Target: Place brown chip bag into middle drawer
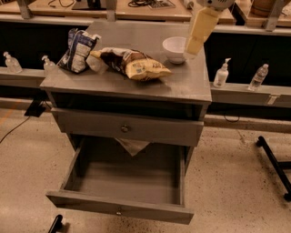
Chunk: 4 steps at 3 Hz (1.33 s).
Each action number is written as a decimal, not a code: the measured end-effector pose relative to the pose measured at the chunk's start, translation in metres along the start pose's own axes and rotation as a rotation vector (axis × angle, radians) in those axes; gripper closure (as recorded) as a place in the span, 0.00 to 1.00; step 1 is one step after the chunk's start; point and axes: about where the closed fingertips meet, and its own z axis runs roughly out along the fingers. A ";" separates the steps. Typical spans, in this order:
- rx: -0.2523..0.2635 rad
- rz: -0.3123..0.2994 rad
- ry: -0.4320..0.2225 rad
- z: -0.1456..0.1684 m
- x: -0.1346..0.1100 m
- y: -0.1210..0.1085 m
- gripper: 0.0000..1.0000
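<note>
Gripper (193, 45) of mine (apart or together, I cannot tell) hangs by the white bowl (174, 48); the brown chip bag (134, 63) lies on the cabinet top (182, 82).

The robot's tool (194, 43) is a long, flat-sided, pale-yellow piece with a smooth, plain surface. It narrows slightly toward its lower end, where the colour turns a shade paler. It hangs at the top right of the camera view, above the far right corner of the tabletop (182, 84). Its upper end joins a rounded white housing (213, 2), which the frame edge cuts off.
</note>
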 end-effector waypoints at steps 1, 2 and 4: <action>0.033 -0.029 -0.105 0.009 -0.044 0.018 0.00; 0.061 -0.018 -0.154 0.069 -0.085 0.055 0.00; 0.114 -0.017 -0.158 0.086 -0.093 0.041 0.00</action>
